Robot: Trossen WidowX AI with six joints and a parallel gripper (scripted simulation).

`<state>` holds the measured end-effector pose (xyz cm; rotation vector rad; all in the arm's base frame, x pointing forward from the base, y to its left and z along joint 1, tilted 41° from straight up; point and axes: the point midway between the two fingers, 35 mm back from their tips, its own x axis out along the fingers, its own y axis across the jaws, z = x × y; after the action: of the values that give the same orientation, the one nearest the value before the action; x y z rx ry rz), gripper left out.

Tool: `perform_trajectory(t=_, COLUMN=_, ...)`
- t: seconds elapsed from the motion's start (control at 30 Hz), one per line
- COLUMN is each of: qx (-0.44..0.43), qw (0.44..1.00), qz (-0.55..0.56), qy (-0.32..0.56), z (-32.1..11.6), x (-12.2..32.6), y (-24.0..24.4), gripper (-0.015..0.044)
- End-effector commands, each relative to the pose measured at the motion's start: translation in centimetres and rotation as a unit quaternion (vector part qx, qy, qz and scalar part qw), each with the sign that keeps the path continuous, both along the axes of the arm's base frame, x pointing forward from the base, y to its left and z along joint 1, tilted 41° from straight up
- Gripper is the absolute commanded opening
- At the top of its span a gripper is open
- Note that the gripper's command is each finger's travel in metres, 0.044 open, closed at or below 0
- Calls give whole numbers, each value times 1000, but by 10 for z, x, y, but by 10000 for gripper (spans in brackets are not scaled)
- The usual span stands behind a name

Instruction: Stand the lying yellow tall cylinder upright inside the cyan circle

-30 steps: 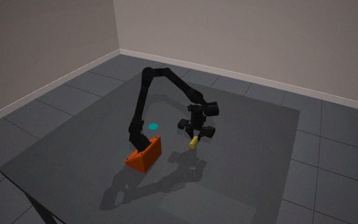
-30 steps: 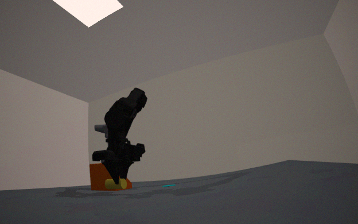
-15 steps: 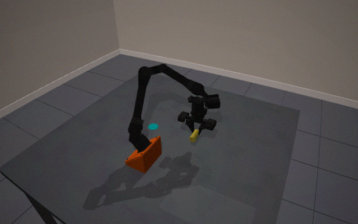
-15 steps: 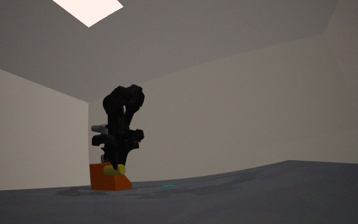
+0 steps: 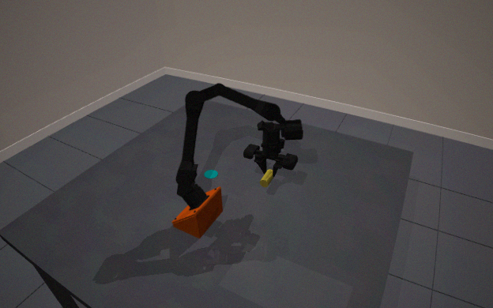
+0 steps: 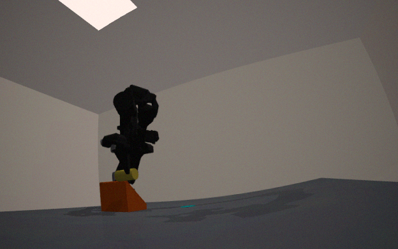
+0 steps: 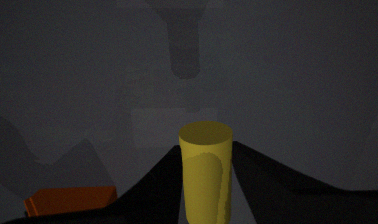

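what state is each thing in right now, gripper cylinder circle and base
gripper: shut on the yellow cylinder, raised above the table
yellow cylinder: held between the fingers, lifted off the table, lying roughly level, not upright
cyan circle: nothing standing in it, off to the side of the held cylinder
orange base: sitting on the table, arm mounted on it

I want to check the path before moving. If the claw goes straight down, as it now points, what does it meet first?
Probably the bare dark grey table top. The claw, shut on the yellow tall cylinder, hangs beside the cyan circle, not above it.
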<state>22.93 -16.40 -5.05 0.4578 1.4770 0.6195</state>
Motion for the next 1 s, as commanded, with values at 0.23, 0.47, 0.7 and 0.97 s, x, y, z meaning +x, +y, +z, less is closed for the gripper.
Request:
perform_trajectory(t=0.23, qx=-8, qw=1000, qz=-16, qy=16, z=24, x=14, y=15, gripper=105)
perform_trajectory(t=0.47, qx=-12, qw=999, qz=-31, qy=27, z=40, x=23, y=28, gripper=105)
perform_trajectory(t=0.7, qx=-15, qw=998, qz=-45, qy=38, z=57, x=31, y=43, gripper=105)
perform_trajectory(t=0.97, qx=-17, qw=997, qz=-62, qy=50, z=76, x=38, y=60, gripper=105)
